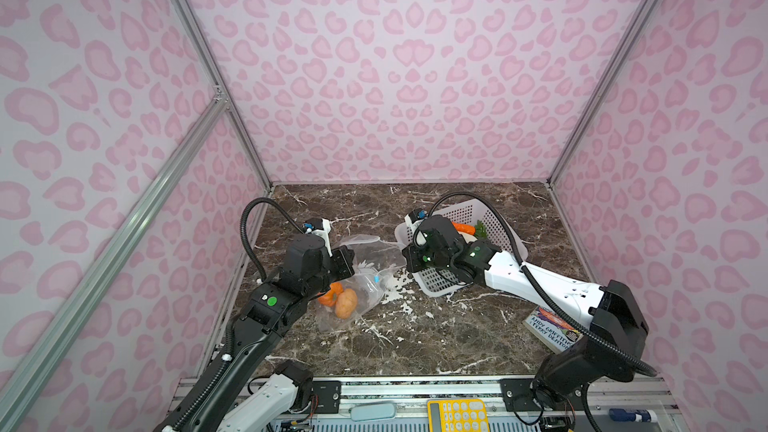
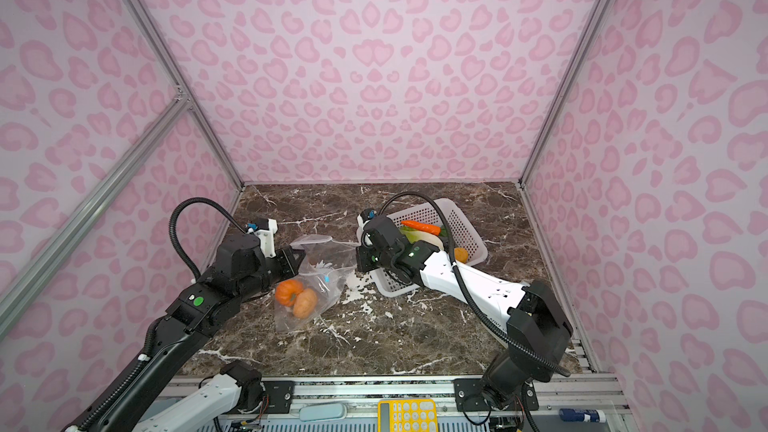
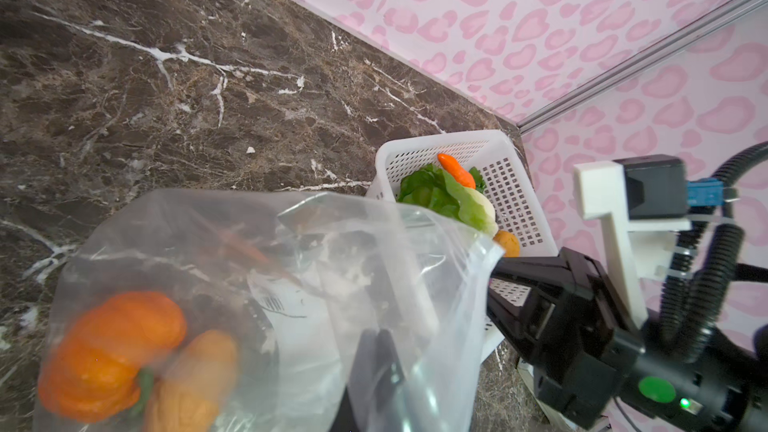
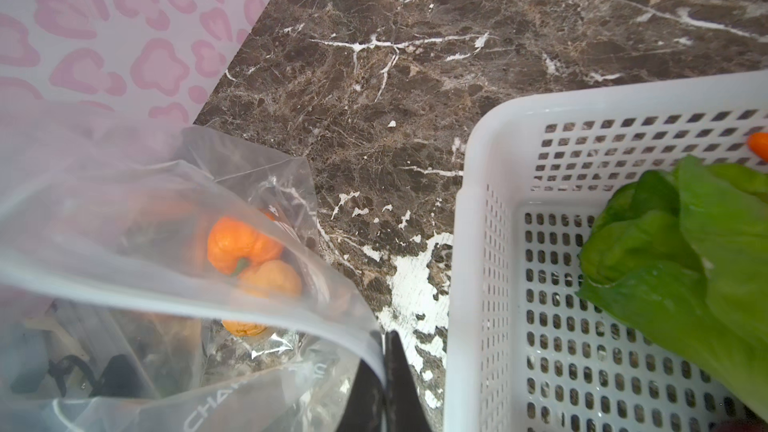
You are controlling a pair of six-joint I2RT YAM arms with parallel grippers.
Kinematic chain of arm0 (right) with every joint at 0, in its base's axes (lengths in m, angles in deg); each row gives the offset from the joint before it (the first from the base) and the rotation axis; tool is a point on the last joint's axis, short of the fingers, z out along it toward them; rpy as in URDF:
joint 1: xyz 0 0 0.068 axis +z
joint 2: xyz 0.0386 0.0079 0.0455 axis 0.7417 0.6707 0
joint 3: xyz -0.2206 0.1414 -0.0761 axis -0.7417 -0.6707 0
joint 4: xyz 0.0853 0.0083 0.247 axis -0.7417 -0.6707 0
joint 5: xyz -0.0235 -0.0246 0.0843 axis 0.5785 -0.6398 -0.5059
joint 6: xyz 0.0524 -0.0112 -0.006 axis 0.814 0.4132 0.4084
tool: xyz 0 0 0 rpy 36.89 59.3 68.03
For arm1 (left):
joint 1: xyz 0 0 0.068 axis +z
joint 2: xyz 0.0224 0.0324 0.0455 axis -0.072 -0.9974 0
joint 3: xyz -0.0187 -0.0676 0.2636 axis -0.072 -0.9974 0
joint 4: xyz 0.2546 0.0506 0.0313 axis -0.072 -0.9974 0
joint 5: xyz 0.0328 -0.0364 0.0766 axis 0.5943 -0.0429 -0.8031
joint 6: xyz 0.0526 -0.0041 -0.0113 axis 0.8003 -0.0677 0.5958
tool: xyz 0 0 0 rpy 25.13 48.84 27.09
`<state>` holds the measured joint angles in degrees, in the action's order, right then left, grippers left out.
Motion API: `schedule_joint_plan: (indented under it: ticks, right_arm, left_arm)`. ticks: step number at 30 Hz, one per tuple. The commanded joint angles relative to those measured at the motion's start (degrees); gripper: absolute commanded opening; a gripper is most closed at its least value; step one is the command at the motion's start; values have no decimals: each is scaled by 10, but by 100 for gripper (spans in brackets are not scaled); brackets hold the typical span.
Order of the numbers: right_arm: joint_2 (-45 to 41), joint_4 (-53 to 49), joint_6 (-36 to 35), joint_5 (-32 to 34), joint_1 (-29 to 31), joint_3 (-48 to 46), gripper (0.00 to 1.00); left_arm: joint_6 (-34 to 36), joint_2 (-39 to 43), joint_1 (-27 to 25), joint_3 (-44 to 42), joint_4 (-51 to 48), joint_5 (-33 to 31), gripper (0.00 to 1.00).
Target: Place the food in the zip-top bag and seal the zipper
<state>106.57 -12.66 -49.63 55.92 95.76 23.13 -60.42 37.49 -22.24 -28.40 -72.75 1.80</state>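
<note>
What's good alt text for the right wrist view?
The right gripper pinches the mouth edge of a clear zip-top bag holding an orange pumpkin and a tan potato. Beside it on the marble table stands a white perforated basket with a green cabbage and a carrot tip at the frame edge.

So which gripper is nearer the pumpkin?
Left. The left gripper clamps the bag edge close to the pumpkin inside it. The right gripper is at the bag's opposite corner, next to the basket, clearly farther away.
</note>
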Motion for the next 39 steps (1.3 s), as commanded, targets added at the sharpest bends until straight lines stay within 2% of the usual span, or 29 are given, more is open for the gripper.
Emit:
schedule_joint_plan:
  ticks: [1,3,6,13,16,20,24,28,33,39]
  right_arm:
    - [-9,-45,-25,13,-10,13,39]
    - [-12,-84,-36,18,-23,26,51]
    - [-19,-139,-52,28,-50,36,64]
    - [-36,-239,-70,90,-130,24,82]
    - [-29,-284,-70,100,-164,32,86]
    - [-42,-271,-69,94,-189,13,91]
    - [-46,-254,-66,96,-211,-3,92]
    - [-14,-272,-73,79,-235,3,92]
    - [29,-265,-73,40,-235,-7,94]
    - [65,-238,-64,36,-226,-29,97]
  left_arm:
    - [4,-5,0,-8,34,19,3]
    - [5,-7,0,-12,39,24,3]
    - [6,-9,0,-20,46,32,3]
    - [8,-16,0,-35,55,50,3]
    - [11,-24,-1,-35,56,62,3]
    - [13,-35,-3,-35,59,71,3]
    - [12,-45,-6,-36,62,76,3]
    - [13,-55,-11,-37,64,77,3]
    - [12,-64,-14,-37,68,76,3]
    - [11,-76,-17,-32,69,76,3]
